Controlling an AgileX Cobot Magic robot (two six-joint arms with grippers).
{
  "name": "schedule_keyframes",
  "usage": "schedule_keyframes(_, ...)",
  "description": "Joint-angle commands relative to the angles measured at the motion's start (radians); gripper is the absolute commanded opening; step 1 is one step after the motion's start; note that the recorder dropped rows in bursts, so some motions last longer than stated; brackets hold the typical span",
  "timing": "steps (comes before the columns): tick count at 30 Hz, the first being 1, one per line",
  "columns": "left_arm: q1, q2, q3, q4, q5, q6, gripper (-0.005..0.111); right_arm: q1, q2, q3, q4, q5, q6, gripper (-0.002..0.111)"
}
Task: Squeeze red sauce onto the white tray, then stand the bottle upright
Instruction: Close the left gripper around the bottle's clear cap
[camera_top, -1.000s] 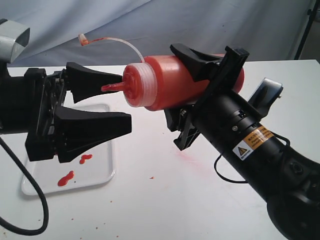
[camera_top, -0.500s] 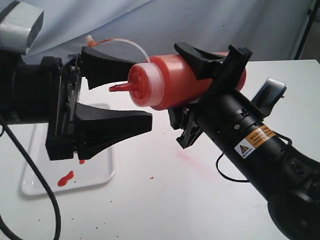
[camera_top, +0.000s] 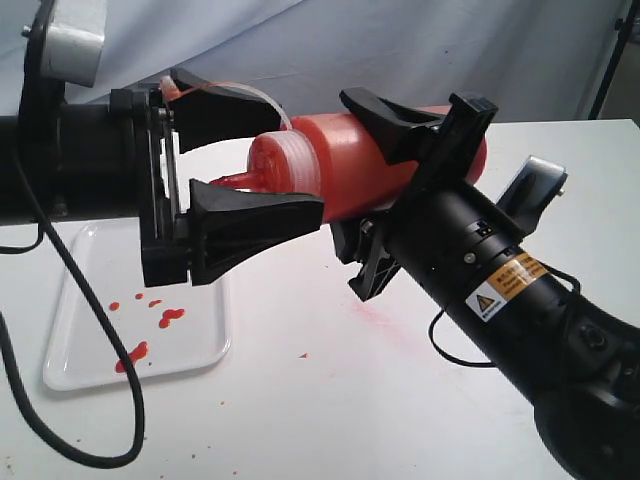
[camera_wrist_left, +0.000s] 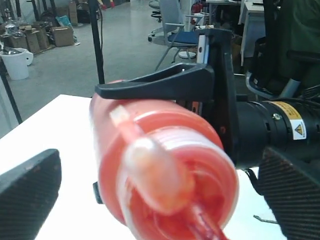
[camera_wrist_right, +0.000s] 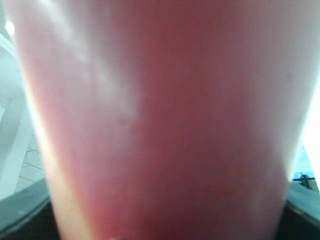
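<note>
The bottle lies on its side in the air above the table, its red nozzle pointing left. My right gripper is shut on the bottle's body. In the right wrist view the bottle fills the picture, with the right gripper around it. My left gripper is open, one finger above and one below the ribbed cap, without touching it. The left wrist view looks onto the cap end of the bottle between the open left gripper. Red sauce lies in blobs on the white tray at the lower left.
A faint red smear and small specks mark the white table under the bottle. A black cable loops over the table's front left. The bottle's clear tether arcs up past the left gripper's upper finger.
My left gripper has moved right and up, so its fingers now straddle the bottle's cap. More of the tray and its drops shows. The right gripper and bottle have barely shifted.
</note>
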Motion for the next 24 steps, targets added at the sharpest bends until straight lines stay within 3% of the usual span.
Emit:
schedule_keyframes(1, -0.004, -0.002, -0.009, -0.007, -0.036, 0.003, 0.099, 0.002, -0.016, -0.014, -0.026, -0.06, -0.018, 0.0)
schedule_keyframes(3, -0.004, -0.002, -0.009, -0.007, -0.036, 0.003, 0.079, 0.002, -0.016, -0.014, -0.024, -0.06, -0.018, 0.0)
schedule_keyframes(4, -0.004, -0.002, -0.009, -0.007, -0.025, 0.003, 0.063, 0.002, -0.016, -0.014, -0.024, -0.06, -0.018, 0.0)
schedule_keyframes(6, -0.005, -0.002, -0.009, -0.007, 0.005, 0.003, 0.046, 0.002, -0.016, -0.014, -0.024, -0.06, -0.021, 0.0)
schedule_keyframes(14, -0.005, -0.002, -0.009, -0.005, 0.047, 0.005, 0.038, 0.002, -0.016, -0.014, -0.024, -0.06, -0.021, 0.0)
schedule_keyframes(19, -0.005, -0.002, -0.009, -0.005, 0.047, 0.011, 0.0, 0.002, -0.016, -0.014, -0.026, -0.06, -0.02, 0.0)
schedule_keyframes(24, -0.005, -0.002, -0.009, -0.007, 0.047, 0.04, 0.0, 0.002, -0.016, -0.014, -0.026, -0.06, -0.02, 0.0)
